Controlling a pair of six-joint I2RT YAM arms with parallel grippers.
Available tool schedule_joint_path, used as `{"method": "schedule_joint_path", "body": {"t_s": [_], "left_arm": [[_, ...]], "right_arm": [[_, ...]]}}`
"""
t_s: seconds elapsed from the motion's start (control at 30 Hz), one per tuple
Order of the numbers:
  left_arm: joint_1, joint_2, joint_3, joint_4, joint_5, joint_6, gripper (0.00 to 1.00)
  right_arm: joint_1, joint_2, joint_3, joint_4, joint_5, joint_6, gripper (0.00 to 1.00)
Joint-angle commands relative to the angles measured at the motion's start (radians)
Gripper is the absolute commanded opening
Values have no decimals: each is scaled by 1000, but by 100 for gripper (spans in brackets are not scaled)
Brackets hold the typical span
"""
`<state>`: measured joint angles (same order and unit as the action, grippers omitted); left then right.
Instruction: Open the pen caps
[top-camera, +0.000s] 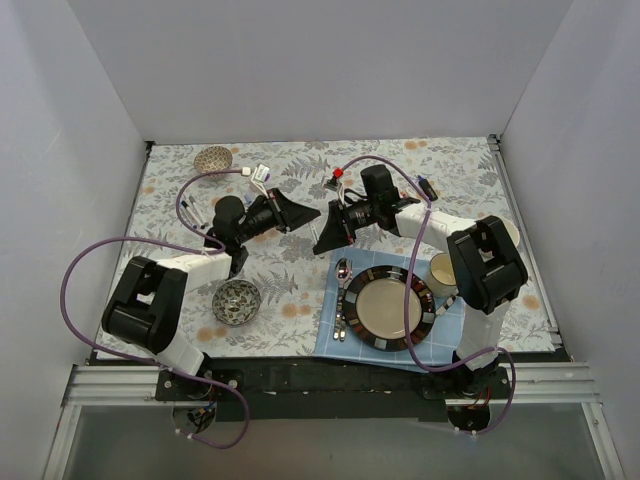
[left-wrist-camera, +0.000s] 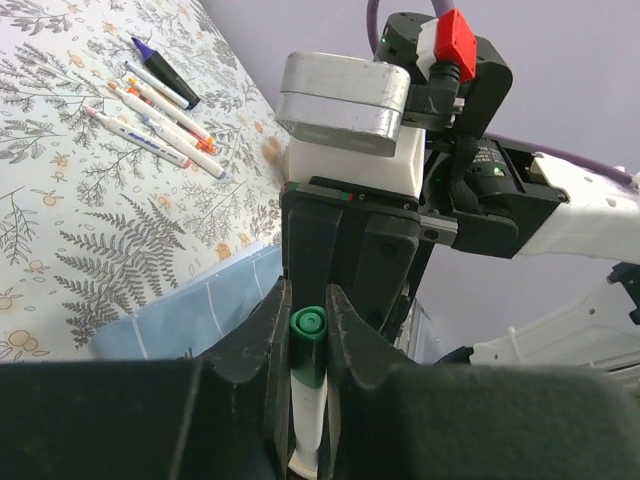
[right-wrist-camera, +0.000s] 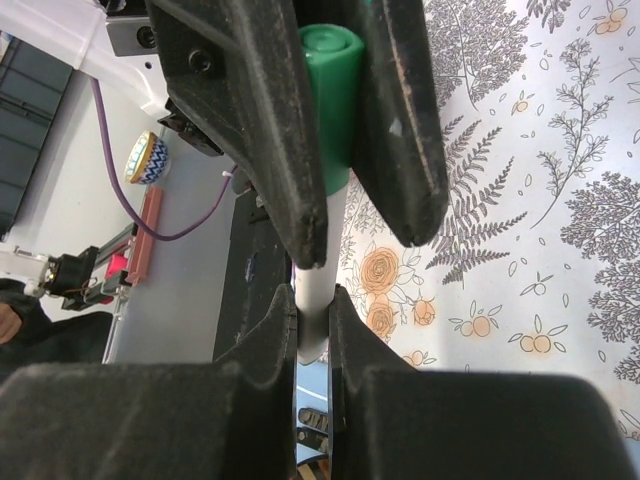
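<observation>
A white-barrelled pen (right-wrist-camera: 318, 250) with a green pen cap (right-wrist-camera: 330, 90) is held in the air between both arms, over the middle of the table. My left gripper (left-wrist-camera: 308, 300) is shut on the green cap (left-wrist-camera: 308, 345), whose round end shows between the jaws. My right gripper (right-wrist-camera: 312, 300) is shut on the white barrel just below it. Seen from the top, the left gripper (top-camera: 308, 213) and right gripper (top-camera: 325, 238) meet tip to tip. Several more pens (left-wrist-camera: 160, 125) lie side by side on the floral cloth, with a dark purple marker (left-wrist-camera: 165, 70) beside them.
A dark-rimmed plate (top-camera: 388, 308) sits on a blue placemat (top-camera: 335, 345), with a spoon and fork (top-camera: 343, 300) on its left and a cup (top-camera: 443, 270) on its right. A leaf-patterned bowl (top-camera: 237, 300) stands near the left arm and a patterned bowl (top-camera: 213, 158) at the back left. White walls enclose the table.
</observation>
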<state>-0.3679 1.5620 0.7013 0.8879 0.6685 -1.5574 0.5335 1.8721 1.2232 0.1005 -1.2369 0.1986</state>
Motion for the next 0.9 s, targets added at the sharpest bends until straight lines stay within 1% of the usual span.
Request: {"method": "schedule_joint_path", "body": {"t_s": [0.0, 0.1, 0.13, 0.17, 0.2, 0.23, 0.27, 0.3, 0.33, 0.37, 0.43, 0.5, 0.57, 0.6, 0.67, 0.7, 0.73, 0.77, 0.8, 0.83, 0.87], "left_arm": [[9, -28, 37, -6, 22, 20, 0], [35, -37, 59, -20, 13, 16, 0], [73, -43, 81, -32, 14, 16, 0], [96, -45, 127, -50, 20, 14, 0], [145, -48, 163, -69, 20, 40, 0], [170, -46, 202, -99, 19, 55, 0], [194, -45, 240, -156, 17, 69, 0], [217, -42, 319, -173, 17, 80, 0], [256, -39, 355, -196, 8, 120, 0], [270, -36, 397, -251, 0, 141, 0], [297, -36, 480, -294, -12, 184, 0], [313, -43, 519, -346, -36, 241, 0], [322, -62, 521, -382, -49, 272, 0], [330, -71, 512, -386, -58, 273, 0], [333, -85, 475, -421, -90, 269, 0], [334, -94, 462, -435, -102, 263, 0], [334, -95, 439, -449, -112, 255, 0], [334, -94, 432, -495, -124, 247, 0], [334, -88, 426, -526, -154, 231, 0], [334, -83, 423, -556, -187, 224, 0], [334, -79, 419, -636, -222, 214, 0]], "right_arm": [[5, 6, 47, -13, -18, -27, 1], [8, 10, 41, -15, -16, -34, 1], [11, 12, 36, -9, -16, -34, 1], [19, 18, 30, -1, -22, -28, 1], [32, 19, 15, 13, -26, -19, 1], [40, 21, 6, 57, -29, 2, 1], [60, 24, 2, 71, -32, 18, 1], [71, 28, 2, 73, -32, 16, 1], [82, 32, 1, 74, -30, 16, 1], [89, 38, 1, 77, -32, 15, 1], [111, 41, 2, 81, -32, 15, 1], [115, 50, 7, 80, -38, 19, 1], [115, 50, 13, 71, -36, 16, 1], [111, 48, 18, 55, -32, 10, 1], [100, 45, 63, -25, 14, -77, 1], [97, 44, 88, -135, 43, -127, 1], [89, 44, 108, -195, 77, -201, 1], [77, 42, 123, -238, 159, -262, 1], [69, 38, 156, -313, 206, -299, 1], [62, 36, 166, -340, 252, -332, 1], [43, 33, 177, -361, 349, -394, 1]]}}
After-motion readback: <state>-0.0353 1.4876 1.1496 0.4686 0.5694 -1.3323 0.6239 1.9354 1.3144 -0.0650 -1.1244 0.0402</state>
